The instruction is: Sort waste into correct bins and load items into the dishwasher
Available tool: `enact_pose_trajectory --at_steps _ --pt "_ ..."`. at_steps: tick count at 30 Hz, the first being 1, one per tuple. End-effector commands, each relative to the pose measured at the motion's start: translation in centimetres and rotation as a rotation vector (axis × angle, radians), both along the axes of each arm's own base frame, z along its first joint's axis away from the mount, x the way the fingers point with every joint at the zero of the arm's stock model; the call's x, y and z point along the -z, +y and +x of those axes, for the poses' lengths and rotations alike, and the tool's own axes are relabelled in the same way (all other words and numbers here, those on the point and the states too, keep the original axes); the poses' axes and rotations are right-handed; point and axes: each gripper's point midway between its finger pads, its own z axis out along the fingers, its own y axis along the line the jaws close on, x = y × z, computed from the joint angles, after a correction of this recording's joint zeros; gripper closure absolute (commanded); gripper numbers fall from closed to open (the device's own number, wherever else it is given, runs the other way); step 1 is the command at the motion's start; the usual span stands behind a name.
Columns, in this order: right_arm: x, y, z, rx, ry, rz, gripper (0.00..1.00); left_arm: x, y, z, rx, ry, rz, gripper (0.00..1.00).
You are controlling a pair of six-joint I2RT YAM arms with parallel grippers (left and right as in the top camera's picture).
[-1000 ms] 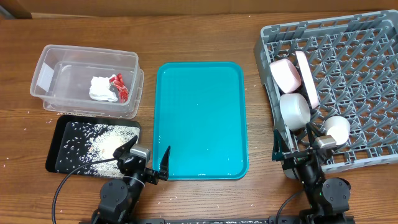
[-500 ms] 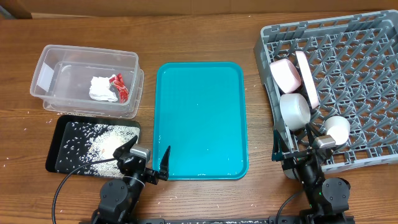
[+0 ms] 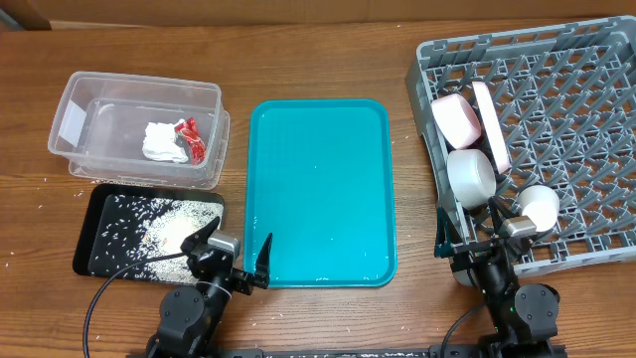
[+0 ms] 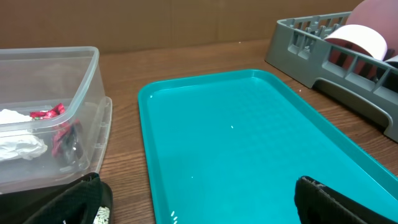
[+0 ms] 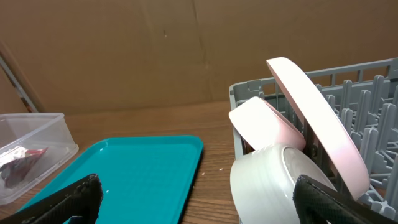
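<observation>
The clear tub (image 3: 79,109) holds the white tissue wad (image 3: 159,142) and the red wrapper (image 3: 191,139); both also show in the left wrist view (image 4: 22,146) (image 4: 48,112). The black tray (image 3: 94,214) holds rice grains (image 3: 159,231). The grey dish rack (image 3: 576,109) holds the white plate (image 3: 491,124), a pinkish bowl (image 3: 455,117) and two white bowls (image 3: 470,174) (image 3: 540,204). Chopsticks are out of view. My left gripper (image 3: 236,257) is open and empty at the teal tray's front left corner. My right gripper (image 3: 477,234) is open and empty at the rack's front left corner.
The teal serving tray (image 3: 318,189) lies bare in the middle, with a few grains near its front edge (image 4: 174,216). Stray grains lie on the wooden table left of the black tray (image 3: 40,204). A cardboard wall stands behind the table (image 5: 155,50).
</observation>
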Motion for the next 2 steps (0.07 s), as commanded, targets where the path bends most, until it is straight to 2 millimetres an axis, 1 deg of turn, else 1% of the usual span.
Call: enact_pose_trajectory --at_steps 1,2 --pt "0.19 -0.16 0.03 0.007 -0.003 0.001 0.00 -0.12 0.08 0.02 0.000 -0.013 0.007 0.00" --pt "0.19 -0.16 0.03 0.007 -0.003 0.001 0.00 -0.12 0.08 0.02 0.000 -0.013 0.007 0.00"
